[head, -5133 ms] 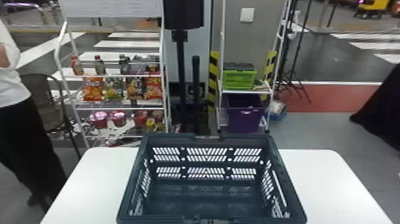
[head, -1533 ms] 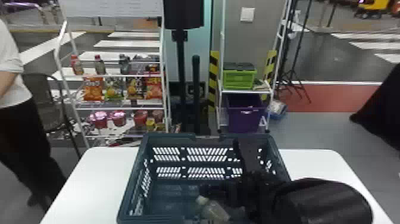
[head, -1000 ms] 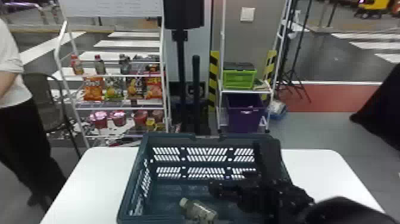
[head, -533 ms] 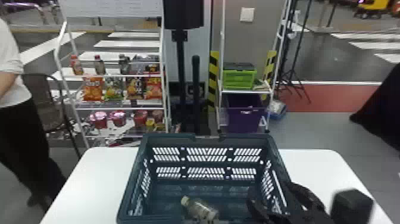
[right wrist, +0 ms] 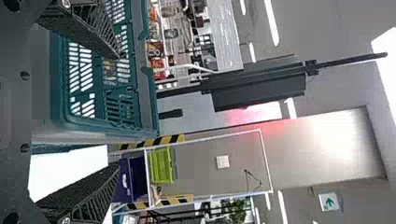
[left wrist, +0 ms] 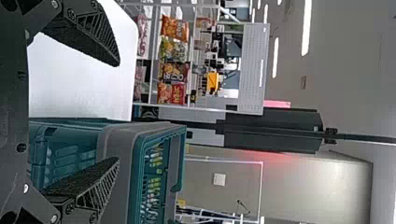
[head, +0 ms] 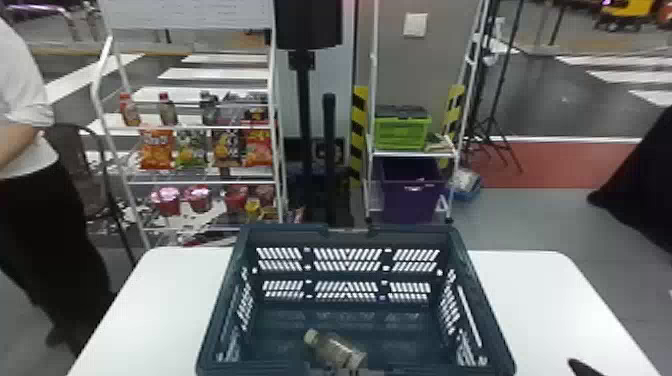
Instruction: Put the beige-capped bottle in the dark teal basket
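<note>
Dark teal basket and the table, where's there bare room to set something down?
The table is bare left of the basket and right of it, up to the right gripper. Inside, it's free beyond the bottle; the near side, where that lies, is only partly taken.

Bright, fairly even light washes the white counter nearly featureless in the head view, while the basket is dim inside. Ceiling strip lights burn white in the left wrist view. In the right wrist view, glare blooms across the grey wall.
</note>
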### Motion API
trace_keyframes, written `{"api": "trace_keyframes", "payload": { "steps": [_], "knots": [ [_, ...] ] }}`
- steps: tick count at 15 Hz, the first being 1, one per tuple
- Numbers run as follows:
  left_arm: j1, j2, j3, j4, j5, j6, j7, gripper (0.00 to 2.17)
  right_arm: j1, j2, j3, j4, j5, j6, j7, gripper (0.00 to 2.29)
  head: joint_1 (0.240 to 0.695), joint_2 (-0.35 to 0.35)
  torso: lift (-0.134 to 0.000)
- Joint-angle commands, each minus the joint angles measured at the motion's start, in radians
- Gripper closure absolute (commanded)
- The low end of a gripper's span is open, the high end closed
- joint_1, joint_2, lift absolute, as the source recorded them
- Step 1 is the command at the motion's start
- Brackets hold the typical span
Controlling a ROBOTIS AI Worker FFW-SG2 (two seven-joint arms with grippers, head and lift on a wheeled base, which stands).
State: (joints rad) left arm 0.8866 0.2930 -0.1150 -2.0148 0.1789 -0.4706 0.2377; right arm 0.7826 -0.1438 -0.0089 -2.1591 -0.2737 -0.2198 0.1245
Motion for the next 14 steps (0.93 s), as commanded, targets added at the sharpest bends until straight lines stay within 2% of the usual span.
{"api": "trace_keyframes", "payload": {
  "steps": [1,5,14],
  "knots": [
    [0.000,0.000,0.000,-0.004,-0.001,0.001,0.002,0.17,0.052,0.012,-0.006,0.028,0.004,-0.082,0.006,0.05,0.499,0.000,0.000],
    [-0.006,0.000,-0.002,-0.007,-0.001,0.010,0.002,0.17,0.110,0.052,-0.023,0.030,0.028,-0.118,0.018,0.05,0.499,0.000,0.000],
    [-0.005,0.000,-0.005,-0.018,-0.007,0.034,0.002,0.17,0.121,0.055,-0.031,0.058,0.034,-0.158,0.020,0.05,0.499,0.000,0.000]
  ]
}}
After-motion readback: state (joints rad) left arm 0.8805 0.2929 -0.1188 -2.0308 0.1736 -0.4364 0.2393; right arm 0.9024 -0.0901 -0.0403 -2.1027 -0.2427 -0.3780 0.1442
